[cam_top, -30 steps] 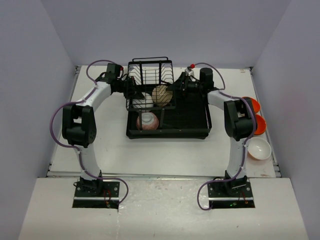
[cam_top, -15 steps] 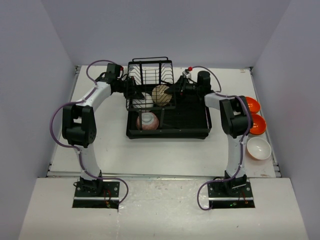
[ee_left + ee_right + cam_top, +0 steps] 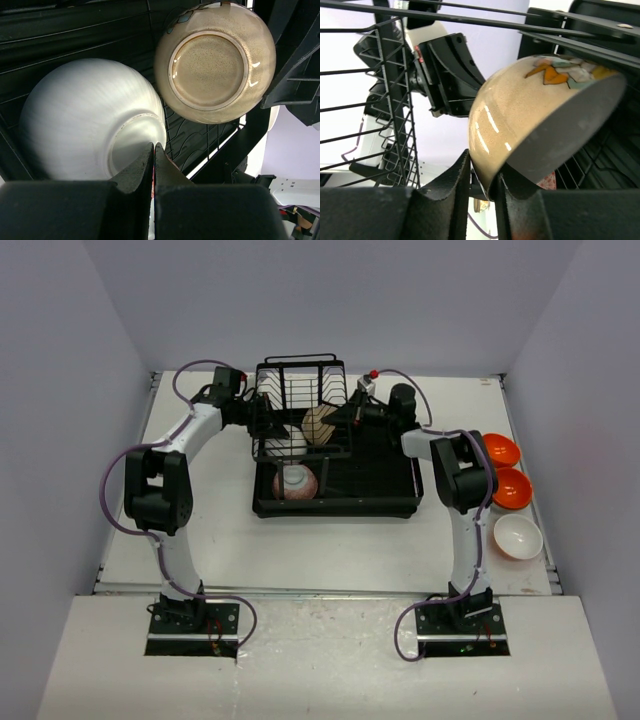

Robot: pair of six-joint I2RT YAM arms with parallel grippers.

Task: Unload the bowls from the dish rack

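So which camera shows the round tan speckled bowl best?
The left wrist view: the round tan speckled bowl shows its round underside there, close and sharp. The right wrist view shows only its side, rim pinched by the right gripper. The top view shows it small, in the black wire dish rack.

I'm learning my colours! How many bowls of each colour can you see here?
Orange round bowls: 2
White round bowls: 2
Beige speckled bowl: 1
Pink-and-white patterned bowl: 1
Total: 6 bowls
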